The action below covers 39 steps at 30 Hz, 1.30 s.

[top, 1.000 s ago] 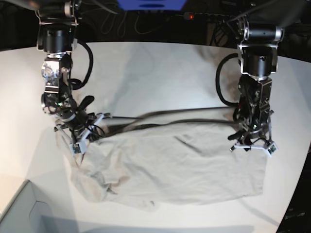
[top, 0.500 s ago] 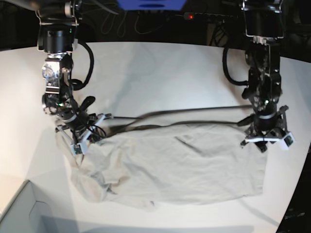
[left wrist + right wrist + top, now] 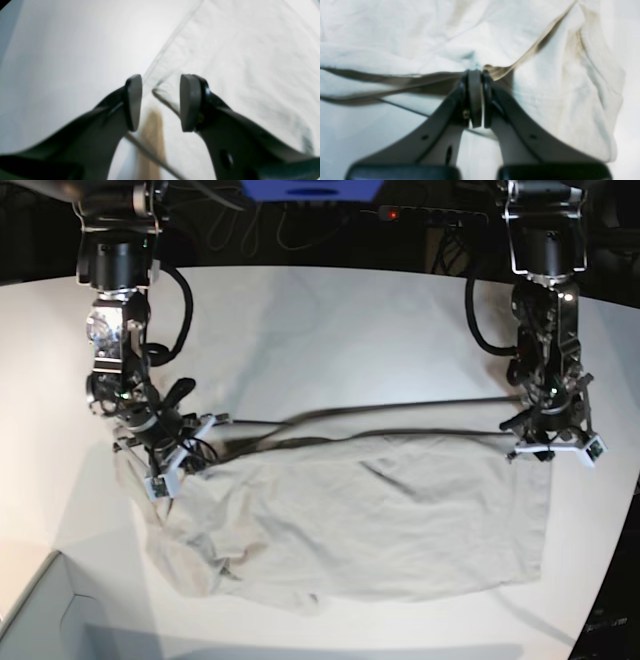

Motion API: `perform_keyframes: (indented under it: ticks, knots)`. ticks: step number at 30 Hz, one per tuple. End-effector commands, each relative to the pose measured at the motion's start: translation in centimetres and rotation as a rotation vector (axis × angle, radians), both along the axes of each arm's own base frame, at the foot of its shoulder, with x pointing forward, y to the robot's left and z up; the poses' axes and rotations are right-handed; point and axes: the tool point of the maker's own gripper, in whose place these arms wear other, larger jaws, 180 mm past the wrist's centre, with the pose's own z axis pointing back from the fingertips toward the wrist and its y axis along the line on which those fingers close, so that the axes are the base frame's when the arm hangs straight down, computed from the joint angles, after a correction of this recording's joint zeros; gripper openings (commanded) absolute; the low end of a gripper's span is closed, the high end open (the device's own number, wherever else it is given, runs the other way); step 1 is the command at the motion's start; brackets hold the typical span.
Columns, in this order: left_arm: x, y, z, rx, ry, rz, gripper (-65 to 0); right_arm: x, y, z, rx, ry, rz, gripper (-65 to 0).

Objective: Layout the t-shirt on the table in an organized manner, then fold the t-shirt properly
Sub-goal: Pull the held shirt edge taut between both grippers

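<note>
White table [image 3: 300, 320] fills the room, with the shirt [image 3: 350, 520] spread toward 6 o'clock, the right gripper [image 3: 476, 75] pinched tight on its 9 o'clock edge, and the left gripper [image 3: 160, 102] half open over its 3 o'clock corner, holding nothing.

Beyond the table's far edge, dark cables [image 3: 290, 225] are hanging and a red light [image 3: 393, 215] is glowing.

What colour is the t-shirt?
Plain light beige-grey t-shirt, seen best in the base view.
</note>
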Motion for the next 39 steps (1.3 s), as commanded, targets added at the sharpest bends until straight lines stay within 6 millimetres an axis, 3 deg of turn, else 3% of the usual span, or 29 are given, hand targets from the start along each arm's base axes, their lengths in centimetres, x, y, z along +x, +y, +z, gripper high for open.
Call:
perform_keyframes:
  ticks: [1, 9, 27, 39]
  knots:
    - [1.0, 0.8, 1.4, 0.032, -0.034, 0.006, -40.8, 1.3, -0.1, 1.8, 0.011, -0.063, -0.006, -65.0]
    - [3.1, -1.1, -0.1, -0.028, -0.032, -0.091, -41.0, 1.3, -0.1, 1.8, 0.011, -0.063, -0.006, -65.0]
    - [2.6, -0.8, -1.8, -0.046, 0.012, -0.077, -41.0, 1.4, -0.1, 1.9, 0.011, -0.066, -0.006, -65.0]
    - [2.8, -1.8, -2.1, -0.065, 0.01, -0.081, -41.0, 1.4, -0.2, 1.8, 0.009, -0.064, -0.006, -65.0]
